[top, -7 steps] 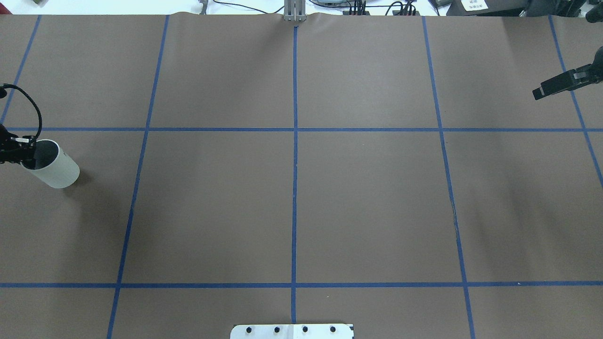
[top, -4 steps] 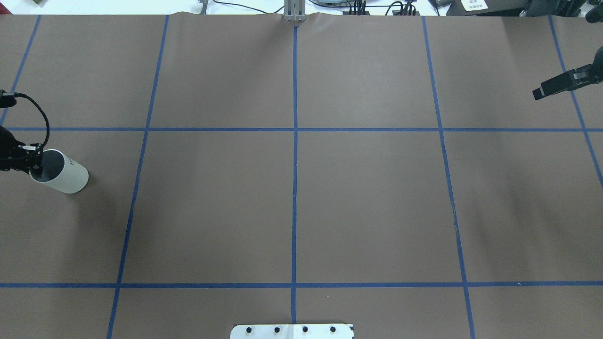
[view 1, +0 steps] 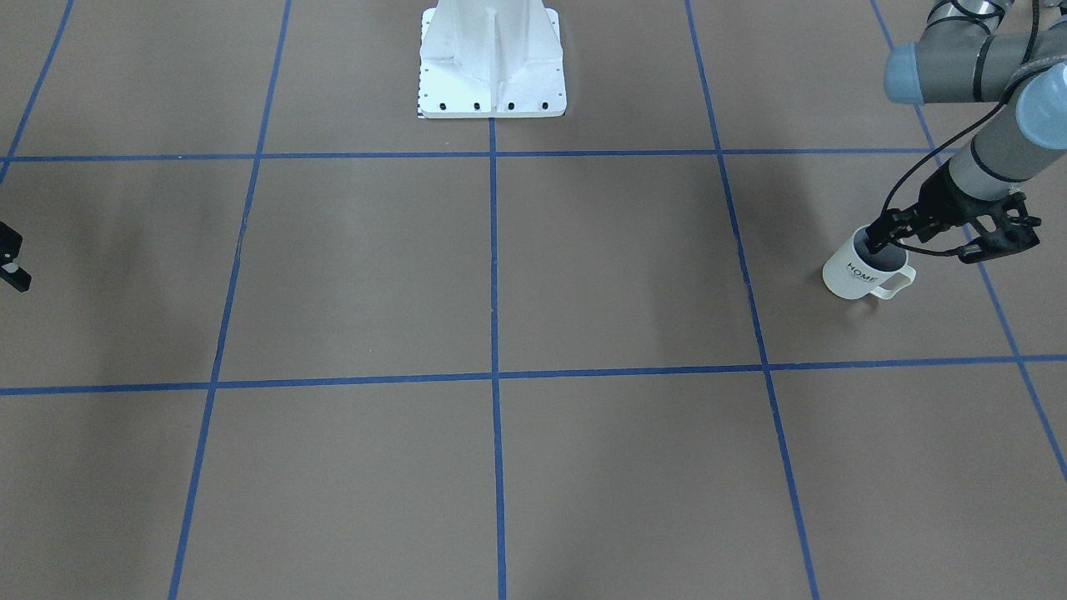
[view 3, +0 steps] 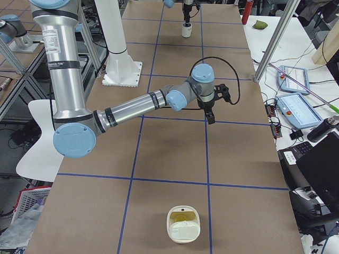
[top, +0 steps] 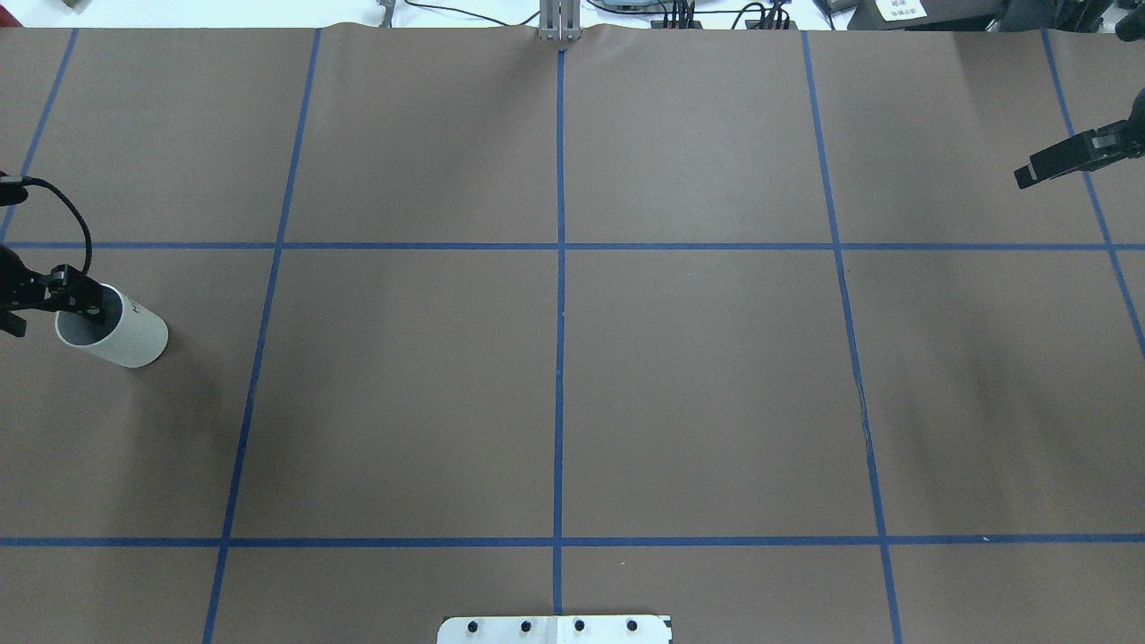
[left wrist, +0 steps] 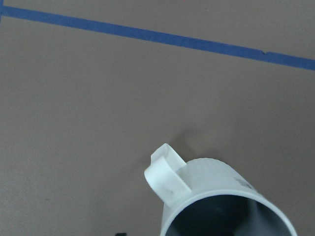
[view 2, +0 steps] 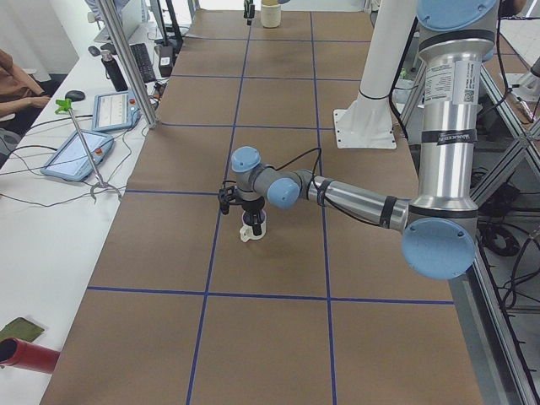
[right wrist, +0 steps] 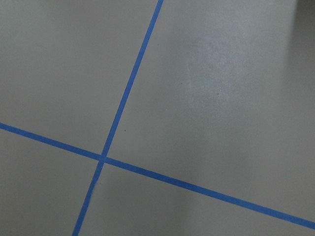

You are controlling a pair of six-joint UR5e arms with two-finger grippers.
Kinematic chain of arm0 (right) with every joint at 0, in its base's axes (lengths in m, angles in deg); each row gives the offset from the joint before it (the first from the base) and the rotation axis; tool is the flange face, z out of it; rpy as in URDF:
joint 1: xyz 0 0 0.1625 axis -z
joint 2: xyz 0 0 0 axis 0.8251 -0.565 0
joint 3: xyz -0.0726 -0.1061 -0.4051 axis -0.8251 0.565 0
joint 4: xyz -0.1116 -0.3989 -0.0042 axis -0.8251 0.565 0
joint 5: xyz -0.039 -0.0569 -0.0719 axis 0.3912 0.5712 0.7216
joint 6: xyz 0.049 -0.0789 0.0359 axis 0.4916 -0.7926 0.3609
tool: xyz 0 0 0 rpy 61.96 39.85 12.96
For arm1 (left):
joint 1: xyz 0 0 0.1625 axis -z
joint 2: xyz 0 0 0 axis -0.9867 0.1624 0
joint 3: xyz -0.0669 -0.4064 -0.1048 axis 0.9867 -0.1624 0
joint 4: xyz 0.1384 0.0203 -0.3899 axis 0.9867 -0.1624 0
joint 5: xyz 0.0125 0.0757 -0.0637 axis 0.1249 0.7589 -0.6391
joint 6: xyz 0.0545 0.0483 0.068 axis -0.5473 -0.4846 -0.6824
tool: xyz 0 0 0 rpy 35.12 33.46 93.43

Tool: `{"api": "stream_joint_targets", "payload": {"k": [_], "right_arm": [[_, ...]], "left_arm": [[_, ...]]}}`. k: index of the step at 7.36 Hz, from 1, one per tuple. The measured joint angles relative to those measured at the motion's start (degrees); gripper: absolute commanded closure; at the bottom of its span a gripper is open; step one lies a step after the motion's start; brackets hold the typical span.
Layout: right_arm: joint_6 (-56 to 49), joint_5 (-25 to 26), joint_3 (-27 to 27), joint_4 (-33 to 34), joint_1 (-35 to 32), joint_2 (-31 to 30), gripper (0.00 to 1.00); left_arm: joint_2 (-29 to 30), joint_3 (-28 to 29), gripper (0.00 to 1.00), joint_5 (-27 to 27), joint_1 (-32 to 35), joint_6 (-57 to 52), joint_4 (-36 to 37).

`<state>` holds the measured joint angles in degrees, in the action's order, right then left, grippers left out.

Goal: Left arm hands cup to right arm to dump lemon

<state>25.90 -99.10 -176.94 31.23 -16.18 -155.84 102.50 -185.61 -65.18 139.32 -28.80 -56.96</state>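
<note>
The cream-white cup with black "HOME" lettering stands upright on the brown table at its far left; it also shows in the front view and the left wrist view, handle to the side. What I see of its grey inside holds no lemon. My left gripper sits at the cup's rim, jaws apart, one finger over the mouth. My right gripper hovers at the far right edge, open and empty, a long way from the cup.
Blue tape lines divide the brown table cover. The robot's white base plate is at the near middle edge. A cream tub with something yellow inside stands at the table's right end. Operators' desks flank the far side.
The cup was held by the left gripper and now stands still on the table. The left gripper has shifted slightly at its rim. The right gripper has barely moved.
</note>
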Motion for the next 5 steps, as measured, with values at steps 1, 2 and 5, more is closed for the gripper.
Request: {"api": "stream_joint_targets", "payload": {"k": [1,2,5], "right_arm": [[-0.7,0.0,0.0,1.3,-0.2,0.0,0.0],[-3.5,0.1,-0.1,4.2,-0.9,0.1,0.0],[-13.6,0.3,-0.3,13.8,-4.7,0.1,0.0]], "left_arm": [[-0.9,-1.9,0.0,-1.2,0.7,-1.2,0.1],[-1.6,-3.5,0.0,-2.0,2.9,-4.8,0.2],[-0.2,-4.3,0.0,-2.1,14.2,-23.5,8.2]]}}
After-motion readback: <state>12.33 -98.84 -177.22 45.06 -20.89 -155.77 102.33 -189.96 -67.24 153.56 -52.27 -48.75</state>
